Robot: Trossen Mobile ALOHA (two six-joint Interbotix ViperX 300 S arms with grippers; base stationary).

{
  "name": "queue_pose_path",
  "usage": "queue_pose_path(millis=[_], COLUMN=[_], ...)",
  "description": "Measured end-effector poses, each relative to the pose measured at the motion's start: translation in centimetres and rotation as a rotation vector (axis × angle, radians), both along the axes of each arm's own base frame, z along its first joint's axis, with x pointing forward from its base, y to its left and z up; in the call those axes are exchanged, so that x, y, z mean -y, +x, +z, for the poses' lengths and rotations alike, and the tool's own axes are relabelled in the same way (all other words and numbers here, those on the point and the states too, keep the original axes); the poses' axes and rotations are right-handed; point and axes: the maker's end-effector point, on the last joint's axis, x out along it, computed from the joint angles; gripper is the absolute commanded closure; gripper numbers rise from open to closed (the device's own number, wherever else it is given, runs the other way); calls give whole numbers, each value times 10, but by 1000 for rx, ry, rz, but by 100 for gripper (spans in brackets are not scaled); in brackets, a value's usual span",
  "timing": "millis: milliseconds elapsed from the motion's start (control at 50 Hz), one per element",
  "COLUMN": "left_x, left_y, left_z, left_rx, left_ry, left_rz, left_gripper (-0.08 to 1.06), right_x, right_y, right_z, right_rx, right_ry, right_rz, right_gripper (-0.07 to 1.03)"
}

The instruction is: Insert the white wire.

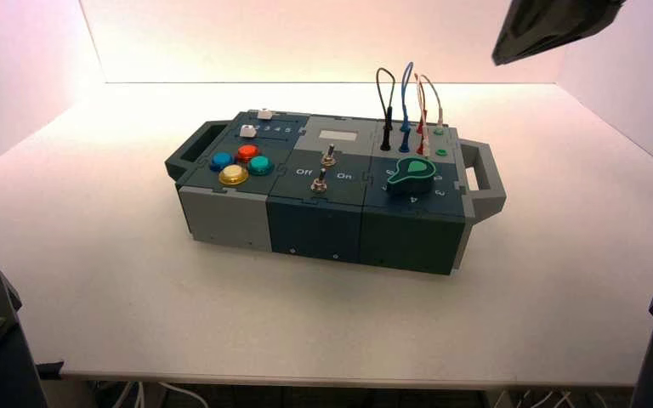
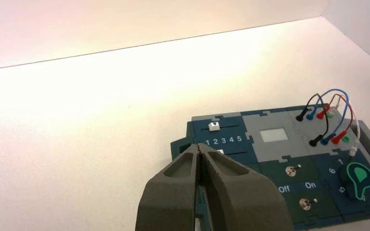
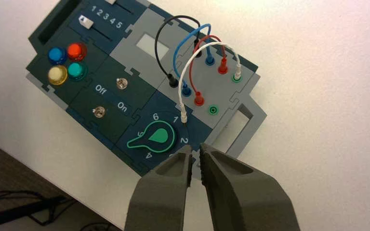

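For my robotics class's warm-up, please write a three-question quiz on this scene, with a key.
1. True or false: both plugs of the white wire sit in green-ringed sockets.
2. Fill in: the green-ringed socket without a plug is nearest the ____ wire's plug in its own row.
3. Which lies between the black wire and the red wire: A yellow wire, B blue wire, C green wire?

Key: 1 false; 2 red; 3 B.

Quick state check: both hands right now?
Left hand: closed, empty, idle left of the box.
Right hand: slightly open, empty, raised near the box's right end; the thin looped white wire isn't in its grip.
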Motion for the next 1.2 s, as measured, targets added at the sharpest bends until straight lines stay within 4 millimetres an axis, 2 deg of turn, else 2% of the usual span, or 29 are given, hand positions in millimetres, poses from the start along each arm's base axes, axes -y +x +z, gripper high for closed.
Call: queue_pose_path(millis=[100,180,400,560,720,1200], left_x=[0,0,0,0,0,0], left_y=[0,0,0,0,0,0], left_z=[-1,-1,-2,-3,-4,-2], left_rx=[-3,-4,-8,-13,-16,-8], left_ry=[1,2,4,6,9,4], left_rz=[-2,-2,-1,-1,-2,-1], left_gripper=[101,101,101,101,101,101], right_x=[-4,-8,-17,-32,-40,-44], right_y=[4,7,14,14,16,25], right_z=[-2,-5,-18,-42,-55,-65], right_rx=[-20,-45,-116,-201,-241,-257], right_ry=[-6,-6,-17,-62,-87,-114], right_rz=[3,4,0,41,58,65], right_gripper=[55,49,49,49,49,50])
